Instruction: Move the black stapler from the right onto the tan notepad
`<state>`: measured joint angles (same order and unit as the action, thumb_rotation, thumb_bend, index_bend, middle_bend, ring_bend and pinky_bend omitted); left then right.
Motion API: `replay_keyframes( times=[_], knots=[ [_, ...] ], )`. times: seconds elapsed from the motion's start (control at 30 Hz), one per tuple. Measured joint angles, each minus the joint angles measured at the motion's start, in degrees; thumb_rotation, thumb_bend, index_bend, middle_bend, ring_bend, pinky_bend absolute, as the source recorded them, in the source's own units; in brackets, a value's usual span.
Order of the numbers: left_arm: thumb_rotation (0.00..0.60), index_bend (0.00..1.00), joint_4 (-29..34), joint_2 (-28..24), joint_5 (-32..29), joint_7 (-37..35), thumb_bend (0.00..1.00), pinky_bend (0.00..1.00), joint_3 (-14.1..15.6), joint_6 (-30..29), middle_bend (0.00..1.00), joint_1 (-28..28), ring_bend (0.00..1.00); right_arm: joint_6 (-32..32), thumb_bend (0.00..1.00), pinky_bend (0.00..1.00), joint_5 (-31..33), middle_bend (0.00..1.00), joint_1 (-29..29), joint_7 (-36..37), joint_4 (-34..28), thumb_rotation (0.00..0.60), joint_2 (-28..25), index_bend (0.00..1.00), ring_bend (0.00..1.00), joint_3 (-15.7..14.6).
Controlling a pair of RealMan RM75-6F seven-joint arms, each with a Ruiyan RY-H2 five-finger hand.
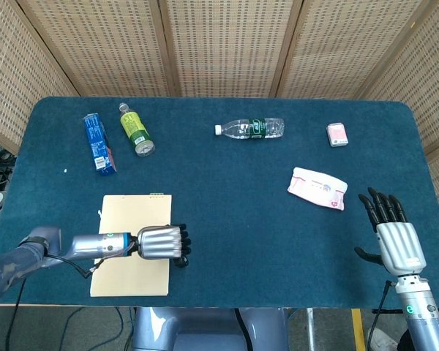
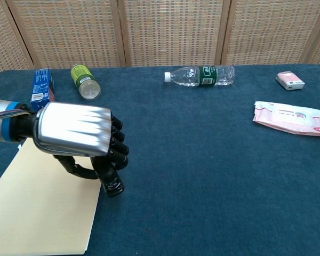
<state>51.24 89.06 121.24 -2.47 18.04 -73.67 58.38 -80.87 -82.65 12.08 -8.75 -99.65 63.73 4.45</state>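
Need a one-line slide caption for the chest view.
Left hand holds the black stapler at the right edge of the tan notepad.

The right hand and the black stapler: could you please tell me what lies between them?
In the head view, only bare blue table lies between the right hand and the black stapler held by the left hand.

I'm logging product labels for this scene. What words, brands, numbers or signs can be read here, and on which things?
No text can be read.
Blue rectangular carton: white printing, too small.
Yellow-green bottle: label blurred.
Clear plastic bottle with a green label: print too small.
Pink-and-white wipes pack: faint marks, unreadable.
Small pink-and-white box: nothing readable.
Tan notepad: blank.
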Motion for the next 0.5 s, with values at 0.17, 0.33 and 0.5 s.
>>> replay_keyframes(
  times=[0.17, 0.33, 0.5],
  knots=[
    [0.600, 0.75, -2.59, -1.60, -1.69, -1.10, 0.53, 0.54, 1.58, -3.40, 0.52, -5.40, 0.55, -0.23, 0.00, 0.00, -0.67, 0.00, -0.25, -0.85, -0.62, 0.600, 0.08, 0.00, 0.00, -0.18],
    [0.600, 0.75, -6.97, -1.85, -3.63, -3.78, 0.53, 0.54, 2.75, -5.13, 0.52, -10.32, 0.55, -0.49, 0.00, 0.00, -1.71, 0.00, -0.51, -1.94, -1.28, 0.600, 0.27, 0.00, 0.00, -0.57],
    [0.600, 0.75, -9.36, -1.25, -7.12, -6.47, 0.53, 0.54, 2.89, -3.17, 0.52, -14.12, 0.55, -0.58, 0.00, 0.00, -2.61, 0.00, -0.66, -2.97, -1.84, 0.600, 0.56, 0.00, 0.00, -0.90]
  ],
)
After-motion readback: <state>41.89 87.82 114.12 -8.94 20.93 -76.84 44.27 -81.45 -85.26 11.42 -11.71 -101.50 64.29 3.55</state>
